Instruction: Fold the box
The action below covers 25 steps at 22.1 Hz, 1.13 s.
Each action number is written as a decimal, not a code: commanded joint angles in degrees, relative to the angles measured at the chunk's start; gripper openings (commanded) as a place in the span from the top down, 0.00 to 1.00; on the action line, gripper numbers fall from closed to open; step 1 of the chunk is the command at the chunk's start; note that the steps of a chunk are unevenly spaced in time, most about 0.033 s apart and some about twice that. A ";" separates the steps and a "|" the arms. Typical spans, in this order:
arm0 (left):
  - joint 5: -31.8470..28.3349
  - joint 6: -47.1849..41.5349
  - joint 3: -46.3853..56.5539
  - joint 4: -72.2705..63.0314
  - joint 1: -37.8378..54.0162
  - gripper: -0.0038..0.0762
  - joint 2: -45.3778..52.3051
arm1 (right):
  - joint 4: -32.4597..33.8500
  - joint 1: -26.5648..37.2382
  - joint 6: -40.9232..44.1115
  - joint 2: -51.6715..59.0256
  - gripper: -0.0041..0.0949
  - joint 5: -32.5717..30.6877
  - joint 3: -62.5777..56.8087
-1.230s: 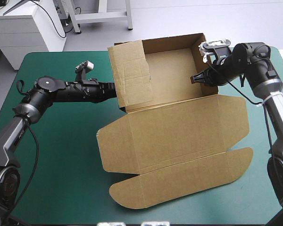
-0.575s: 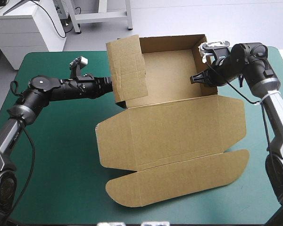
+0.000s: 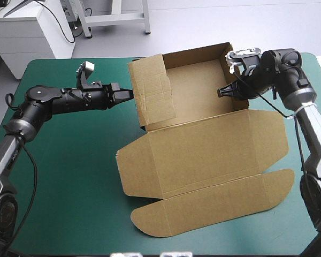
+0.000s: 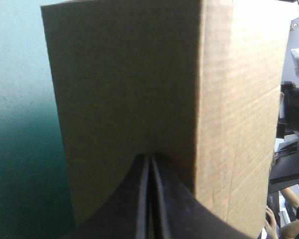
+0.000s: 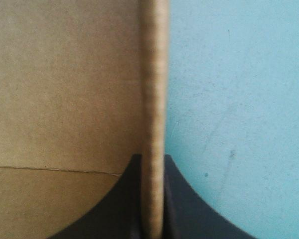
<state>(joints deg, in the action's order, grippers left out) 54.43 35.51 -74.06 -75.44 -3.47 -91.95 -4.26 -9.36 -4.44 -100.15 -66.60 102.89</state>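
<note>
Brown box (image 3: 203,152), light stiff board, bench (image 3: 69,187) centre, likely best held by wall rims; right gripper (image 3: 220,92) clamped on right wall, left gripper (image 3: 129,93) closed, nosing left wall

Beyond the far edge of the teal-green table (image 3: 69,176) lies a pale grey floor (image 3: 203,21), evenly lit. A white cabinet (image 3: 21,35) stands at the left, the legs of a pale metal frame (image 3: 145,16) near it.
</note>
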 commanded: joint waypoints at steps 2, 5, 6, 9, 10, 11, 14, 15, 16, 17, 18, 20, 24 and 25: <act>1.01 0.60 -1.52 -1.72 0.01 0.96 2.58 | -1.02 0.33 0.08 2.79 0.96 1.74 1.72; 1.56 0.88 -1.52 -0.94 0.01 0.88 2.58 | -1.13 0.33 0.08 2.79 0.96 1.62 1.72; 1.99 0.88 -1.52 -0.66 0.01 0.83 2.58 | -1.13 0.33 0.08 2.79 0.96 1.62 1.72; 3.59 1.02 -1.52 -0.35 0.01 0.60 2.58 | -1.13 0.33 0.08 2.79 0.96 1.41 1.72; 3.59 1.02 -1.52 -0.35 0.01 0.48 2.58 | -1.13 0.33 0.08 2.79 0.96 1.41 1.72; 3.59 1.02 -1.52 -0.84 0.01 0.35 2.58 | -1.13 0.33 0.08 2.79 0.96 1.04 1.72; 5.14 0.46 -1.52 -4.65 0.01 0.17 2.58 | -0.86 0.33 0.08 2.79 0.96 0.41 1.72; 6.95 0.46 -1.52 -6.68 0.01 0.18 2.58 | -0.86 0.33 0.08 2.79 0.96 0.24 1.72; 7.60 0.46 -1.52 -7.62 0.01 0.18 2.58 | -0.86 0.33 0.08 2.79 0.96 0.28 1.72; 8.27 0.46 -1.52 -8.07 0.01 0.18 2.58 | -0.96 0.33 0.08 2.79 0.96 0.18 1.72; 8.42 0.46 -1.52 -7.53 0.01 0.18 2.58 | -0.96 0.33 0.08 2.79 0.96 0.18 1.72; 7.74 0.87 -1.52 -7.02 0.01 0.18 2.58 | -1.08 0.33 0.08 2.79 0.96 0.18 1.72; 8.29 0.87 -1.52 -8.29 -0.10 0.18 2.50 | -1.18 0.33 0.93 2.79 0.96 0.75 1.72; 8.29 0.74 -1.52 -7.24 -0.31 0.18 2.50 | -1.18 0.33 1.38 2.79 0.96 1.19 1.72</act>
<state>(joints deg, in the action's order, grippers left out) 61.36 36.41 -74.00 -79.23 -3.47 -91.95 -4.43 -9.36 -4.16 -100.15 -68.18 102.89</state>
